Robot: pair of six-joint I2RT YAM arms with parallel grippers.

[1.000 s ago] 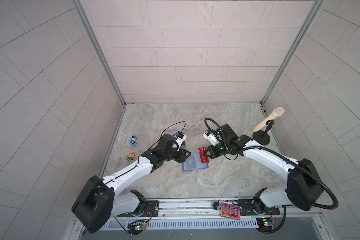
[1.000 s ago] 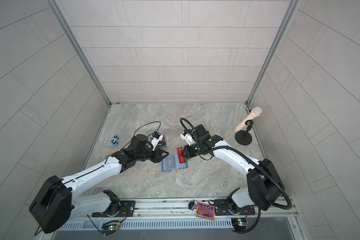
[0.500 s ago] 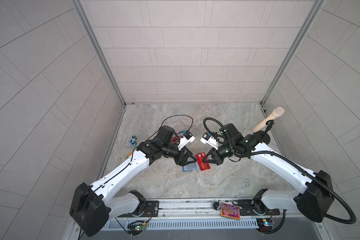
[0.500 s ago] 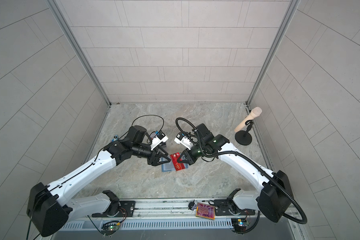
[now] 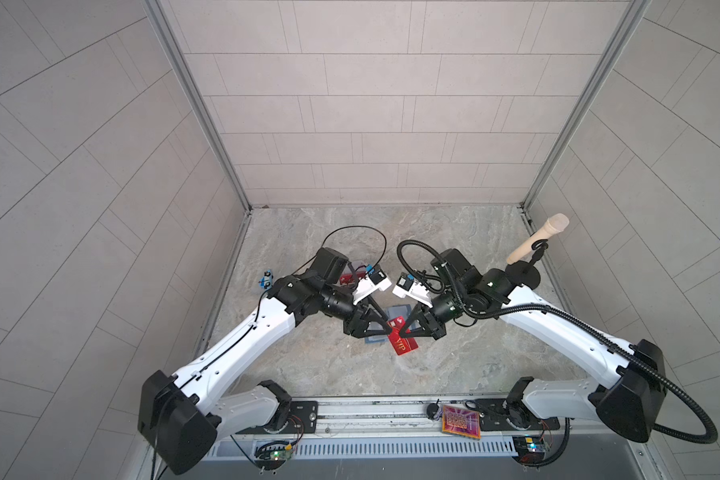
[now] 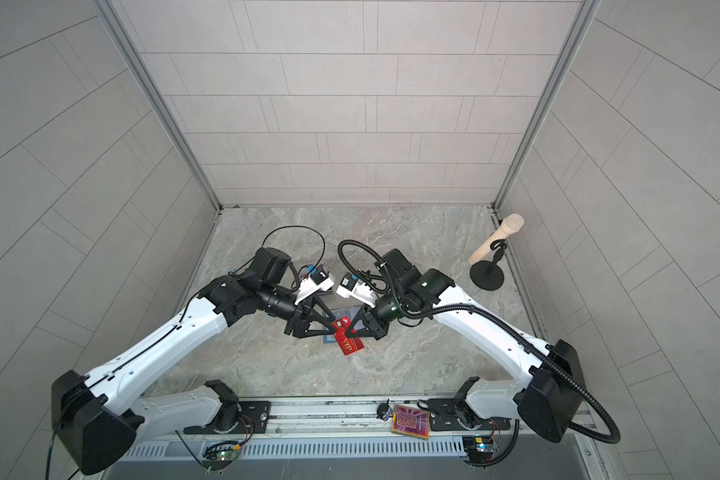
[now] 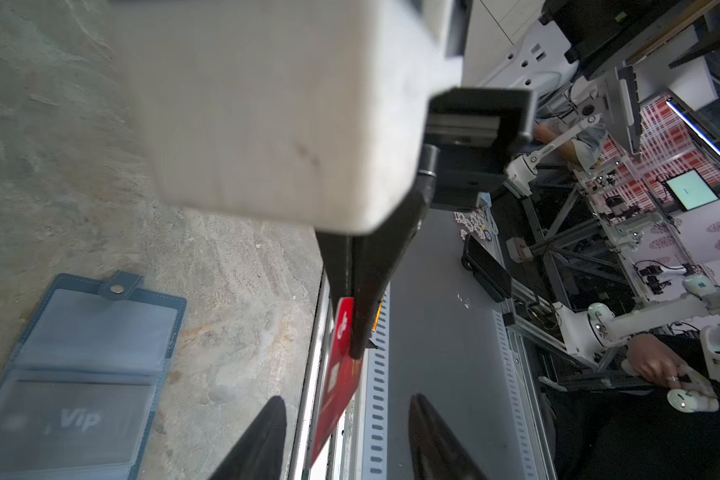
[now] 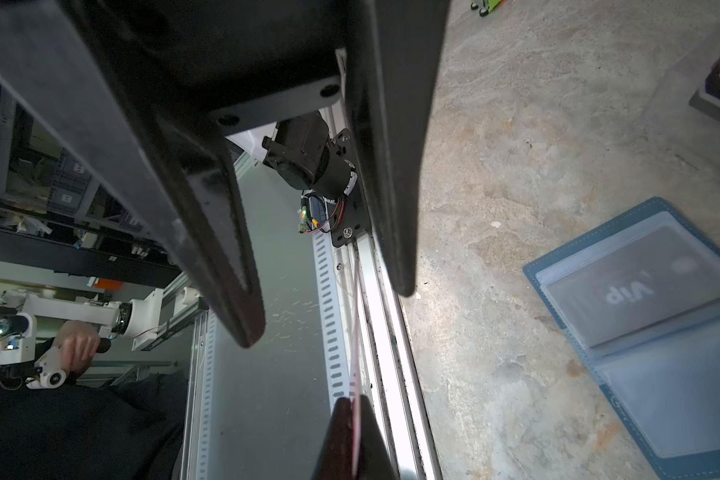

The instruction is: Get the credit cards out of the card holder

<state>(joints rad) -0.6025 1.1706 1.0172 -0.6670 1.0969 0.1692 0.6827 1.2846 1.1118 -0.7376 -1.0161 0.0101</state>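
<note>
In both top views the two arms meet just below the middle of the frame, over the marbled tabletop [image 5: 308,365]. The red card [image 5: 404,344] with gold "VIP" lettering hangs between them. The right gripper [image 7: 356,349] is clenched on one long edge of that card, its two black fingers pressed together with the plastic pinched between them, as the left wrist view shows plainly. The left gripper [image 5: 385,328] faces it from the left of the frame with its jaws parted. Its fingers [image 8: 233,266] stand on either side of the card, which is seen nearly edge-on. There is a clear gap on one side, while the other finger looks very near the card's edge (whether it touches I cannot tell). The card is lifted off the table and out of the card holder [image 7: 100,324]. The holder lies open and flat at the centre of both top views, partly hidden under the gripper tips. Inside it, a dark card [image 7: 80,419] marked "Vip" in white sits behind a clear sleeve, and the snap tab sticks out from one edge. At the right of both top views a pale microphone [image 5: 535,245] leans on its black round stand. At the bottom centre right, an orange-pink patterned tile [image 5: 460,420] rests on the rail.
</note>
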